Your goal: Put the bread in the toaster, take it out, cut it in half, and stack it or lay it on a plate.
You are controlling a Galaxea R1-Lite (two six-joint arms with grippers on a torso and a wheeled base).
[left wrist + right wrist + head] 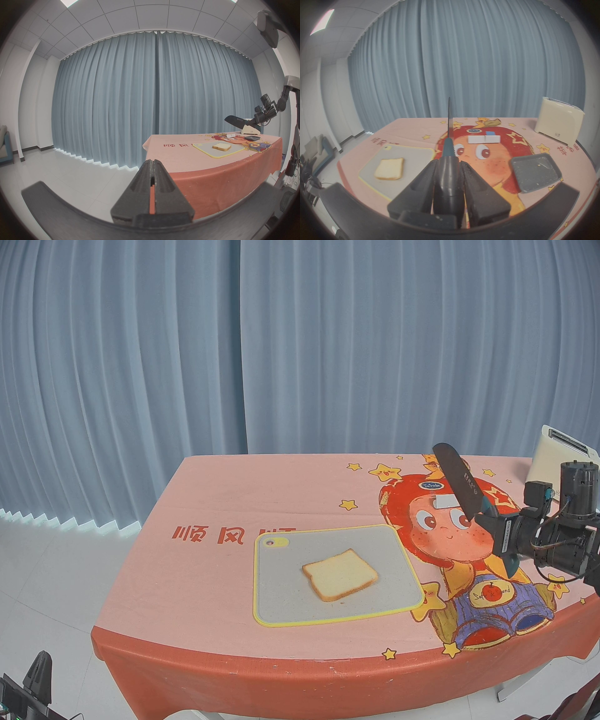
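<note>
the tablecloth (206, 577) is salmon pink, printed with a red-haired cartoon figure, yellow stars and red characters. the cutting board (287, 599) is pale grey with a yellow rim. the bread (340, 575) is cream-white with a tan crust. the knife (459, 480) has a black blade and a teal handle. the toaster (558, 120) is cream. the plate (536, 172) is dark grey with fine speckles. the curtain (250, 346) is blue-grey in vertical pleats. the right gripper (448, 163) is black; the left gripper (152, 165) is black.
</note>
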